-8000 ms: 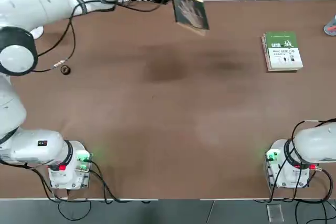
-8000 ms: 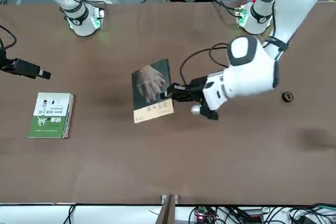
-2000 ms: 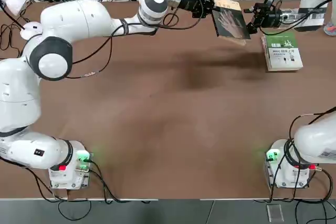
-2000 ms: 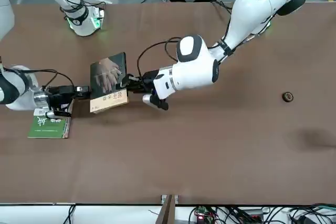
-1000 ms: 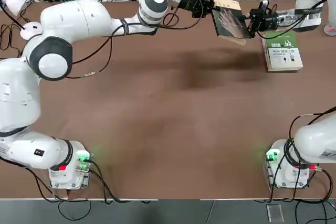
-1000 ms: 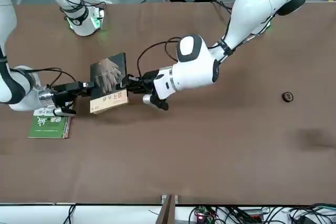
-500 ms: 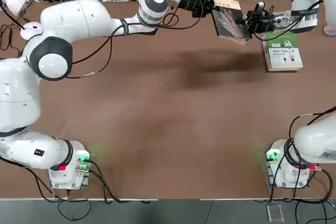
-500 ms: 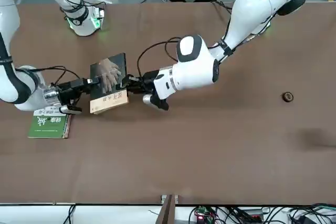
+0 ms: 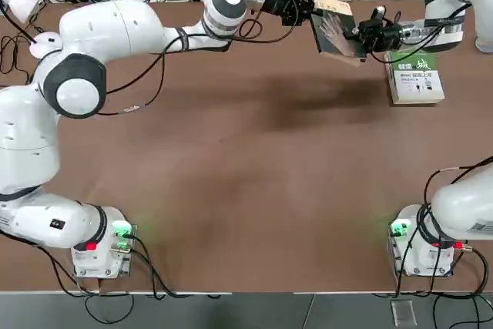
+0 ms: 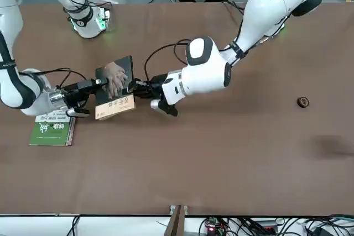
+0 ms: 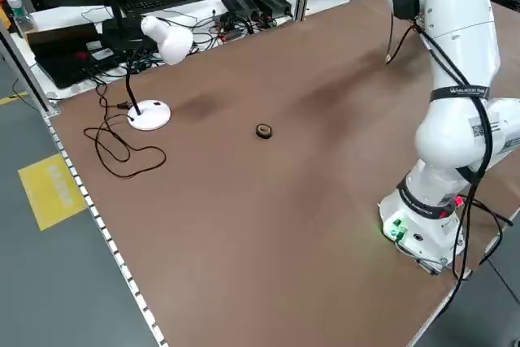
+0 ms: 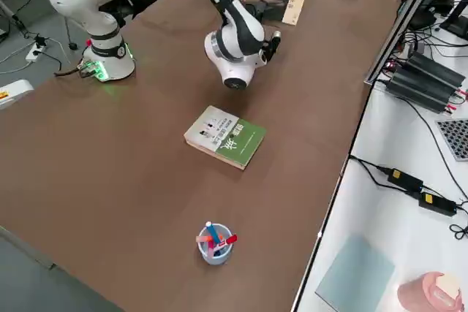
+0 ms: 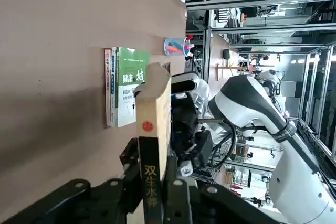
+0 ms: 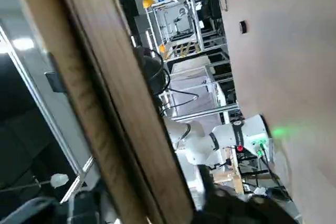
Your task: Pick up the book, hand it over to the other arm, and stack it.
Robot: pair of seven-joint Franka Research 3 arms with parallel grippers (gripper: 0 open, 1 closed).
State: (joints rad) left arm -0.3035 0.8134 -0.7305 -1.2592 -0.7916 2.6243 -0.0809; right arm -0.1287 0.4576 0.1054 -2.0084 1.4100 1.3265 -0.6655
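The left gripper is clamped on the book, held above the table beside the green-and-white book. The right gripper straddles its opposite edge; whether it grips, I cannot tell.

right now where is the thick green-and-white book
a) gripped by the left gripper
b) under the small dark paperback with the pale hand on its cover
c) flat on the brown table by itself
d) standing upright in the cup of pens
c: the green-and-white book lies flat on the brown table, while the dark paperback is held above the table beside it by the left gripper.
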